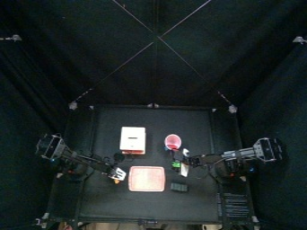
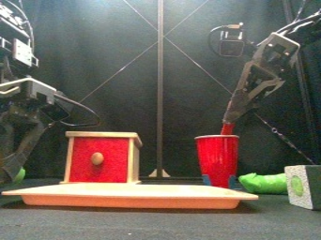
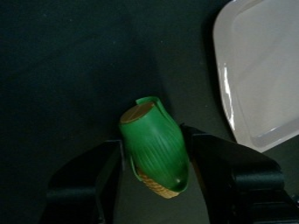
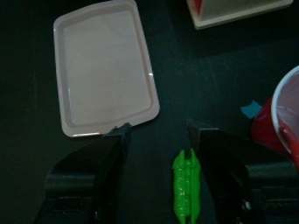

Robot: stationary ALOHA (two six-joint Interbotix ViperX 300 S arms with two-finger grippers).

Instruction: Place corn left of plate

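The corn (image 3: 155, 147), wrapped in a green husk with a tan cut end, was gripped between the two jaws of the left gripper (image 3: 158, 156), which were closed against its sides. It was held over the dark table (image 3: 70, 61) just beside a short end of the plate (image 3: 263, 70), without touching it. From above, the corn (image 1: 120, 171) was seen as a pale speck at the left gripper (image 1: 118, 169), immediately left of the plate (image 1: 146, 179) and near the table's front. Whether the corn rested on the table or was lifted clear could not be told.

The jaws of the right gripper (image 4: 156, 131) were spread apart and nothing was held between them. They were raised over the table beside a short end of the plate (image 4: 103, 70). A bright green pod (image 4: 184, 185) was seen lying on the table close by one of these jaws. A red cup (image 4: 286, 114) was seen near the pod.

In the front view, the plate (image 2: 126, 194) was laid flat across the foreground, empty. Behind it were stood a wooden box with a red front (image 2: 100, 157) and the red cup (image 2: 217, 159). The right arm (image 2: 257, 80) was hung down above the cup. The pod (image 2: 264, 181) was seen to the plate's right.
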